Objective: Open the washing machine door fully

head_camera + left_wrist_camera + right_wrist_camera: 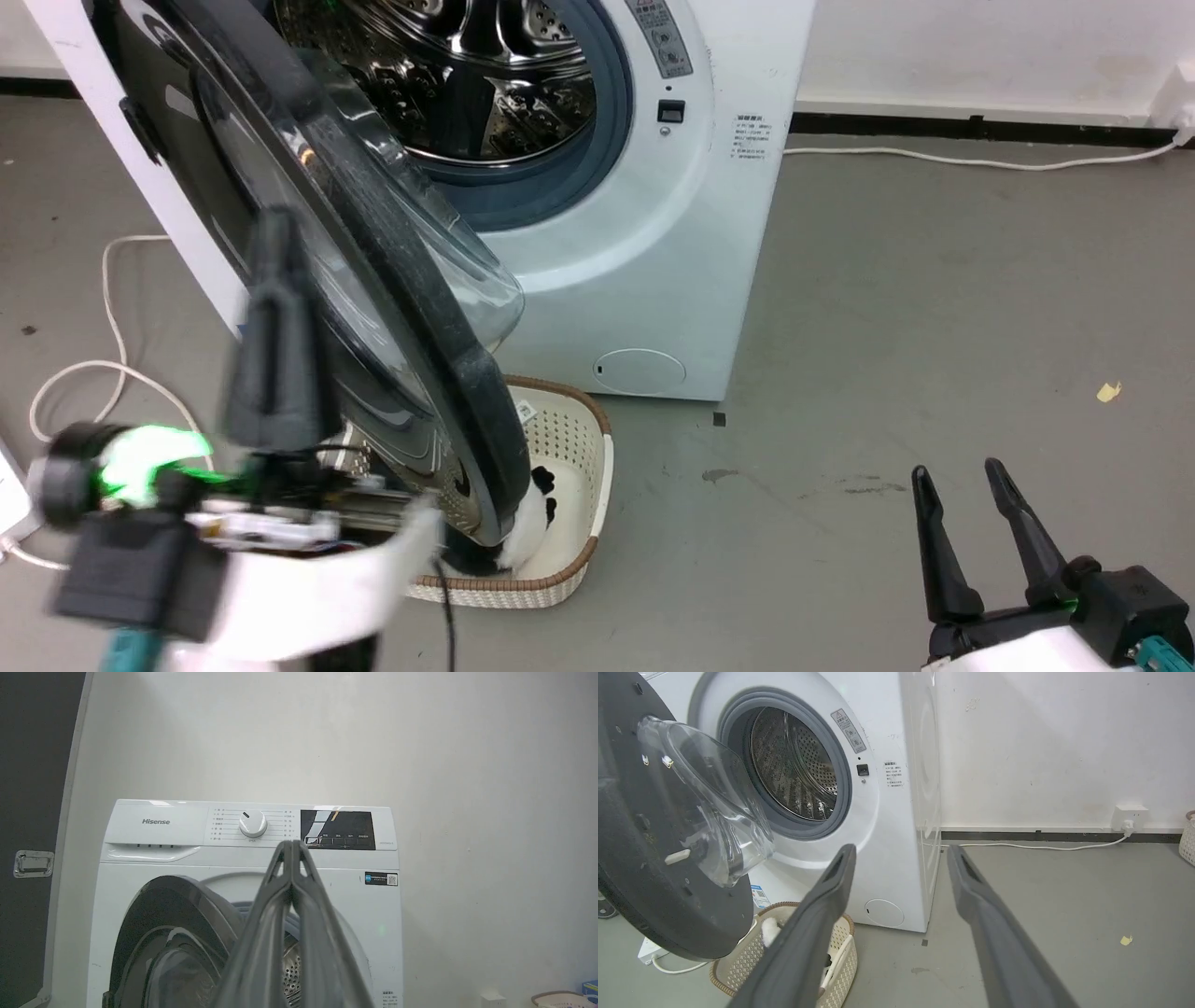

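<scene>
The washing machine door (476, 420) stands swung out from the white washing machine (653, 233), its black rim and clear bowl window angled toward me, and the steel drum (485, 75) is exposed. My left gripper (271, 229) is blurred and shut with nothing in it. It stands in front of the door's outer face; I cannot tell whether they touch. In the left wrist view its fingers (292, 845) are pressed together above the door (177, 905). My right gripper (966, 485) is open over the floor at the lower right, well clear of the door (654, 882).
A woven basket (569, 439) holding white cloth sits on the floor under the door's lower edge. White cables run along the floor at left (112, 308) and by the back wall (971, 163). Grey floor stretches right of the machine, with a yellow scrap (1108, 392).
</scene>
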`<state>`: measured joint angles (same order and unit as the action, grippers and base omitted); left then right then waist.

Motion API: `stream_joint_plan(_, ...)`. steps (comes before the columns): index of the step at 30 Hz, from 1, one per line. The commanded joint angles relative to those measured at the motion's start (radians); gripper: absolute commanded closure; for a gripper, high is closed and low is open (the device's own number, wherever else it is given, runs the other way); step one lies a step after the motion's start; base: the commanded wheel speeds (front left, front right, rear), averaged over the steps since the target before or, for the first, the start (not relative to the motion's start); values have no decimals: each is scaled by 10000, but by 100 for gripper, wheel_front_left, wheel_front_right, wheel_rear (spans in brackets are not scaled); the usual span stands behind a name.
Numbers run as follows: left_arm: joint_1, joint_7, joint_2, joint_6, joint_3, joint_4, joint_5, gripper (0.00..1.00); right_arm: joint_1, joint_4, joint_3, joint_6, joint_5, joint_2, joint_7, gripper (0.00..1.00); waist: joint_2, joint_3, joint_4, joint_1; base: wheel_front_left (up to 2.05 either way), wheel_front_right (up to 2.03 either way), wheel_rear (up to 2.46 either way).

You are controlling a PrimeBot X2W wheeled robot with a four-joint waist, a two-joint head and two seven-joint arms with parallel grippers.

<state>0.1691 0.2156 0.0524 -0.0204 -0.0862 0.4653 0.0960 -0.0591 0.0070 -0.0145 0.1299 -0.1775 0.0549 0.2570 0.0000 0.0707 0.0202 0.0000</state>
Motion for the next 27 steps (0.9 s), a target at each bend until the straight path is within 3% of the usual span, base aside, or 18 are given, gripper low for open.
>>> stream_joint_plan(1, 160, -183, 42, 69, -278, 79, -158, 100, 133, -1, -18, 8, -70, -46, 47, 0, 0, 39, -14, 0, 0, 0, 0)
stream_joint_plan(5, 143, -720, 17, 128, -1386, -191, -360, 100, 177, 15, -36, 8, -103, -47, 47, 0, 0, 141, -31, 0, 0, 0, 0)
stream_joint_plan(13, -77, -1274, -12, -51, -2827, -2425, 13, 100, 335, 46, -91, 8, -145, -47, 47, 0, 0, 404, -123, 0, 0, 0, 0)
stream_joint_plan(27, 205, -842, -20, -680, -2925, -5527, 769, 100, 407, 149, 36, 8, -164, -47, 47, 0, 0, 710, 103, 0, 0, 0, 0)
